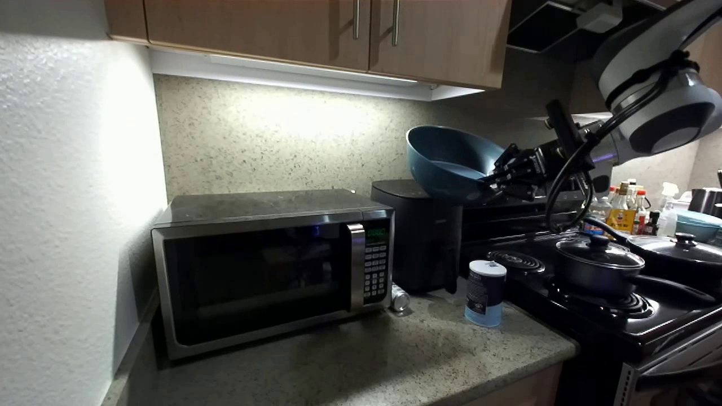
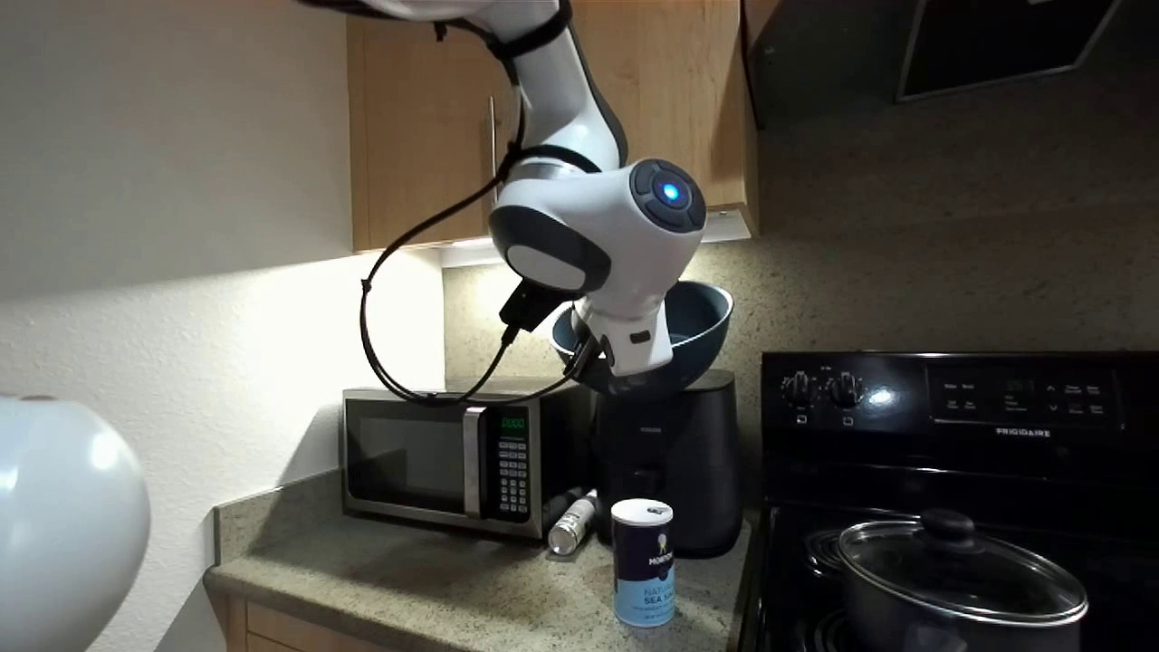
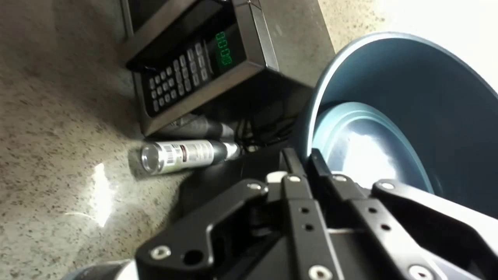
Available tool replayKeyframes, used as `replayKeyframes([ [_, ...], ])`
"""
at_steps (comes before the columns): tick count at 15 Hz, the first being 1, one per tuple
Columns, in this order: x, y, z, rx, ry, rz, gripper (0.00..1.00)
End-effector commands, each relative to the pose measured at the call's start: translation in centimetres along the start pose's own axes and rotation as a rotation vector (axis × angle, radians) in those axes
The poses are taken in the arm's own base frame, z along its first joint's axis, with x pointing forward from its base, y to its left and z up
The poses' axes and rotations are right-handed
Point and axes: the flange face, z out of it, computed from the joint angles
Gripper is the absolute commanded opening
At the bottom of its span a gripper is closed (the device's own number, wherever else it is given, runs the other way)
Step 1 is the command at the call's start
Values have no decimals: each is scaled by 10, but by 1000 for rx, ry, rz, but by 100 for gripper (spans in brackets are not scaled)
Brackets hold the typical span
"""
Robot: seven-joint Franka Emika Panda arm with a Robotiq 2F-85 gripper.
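A deep blue bowl (image 1: 434, 176) hangs tilted over the top of the black air fryer (image 1: 414, 242), its inside facing the wrist camera. My gripper (image 3: 304, 157) is shut on the bowl's rim, one finger inside the wall and one outside. In an exterior view the gripper (image 1: 492, 183) reaches the bowl from the stove side. Elsewhere the arm's wrist hides the fingers and part of the bowl (image 2: 702, 349). Whether the bowl's underside touches the air fryer, I cannot tell.
A microwave (image 1: 265, 276) stands beside the air fryer, with a bottle (image 3: 186, 156) lying between them. In front is a salt canister (image 2: 644, 566) on the counter. Wall cabinets (image 1: 254, 34) hang above. The stove holds a lidded pot (image 1: 598, 268) and a lidded pan (image 1: 679, 248).
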Motion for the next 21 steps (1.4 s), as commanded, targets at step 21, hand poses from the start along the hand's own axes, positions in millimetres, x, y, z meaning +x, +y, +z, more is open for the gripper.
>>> replayKeyframes([
  [21, -1, -54, -72, 51, 53, -21, 2],
])
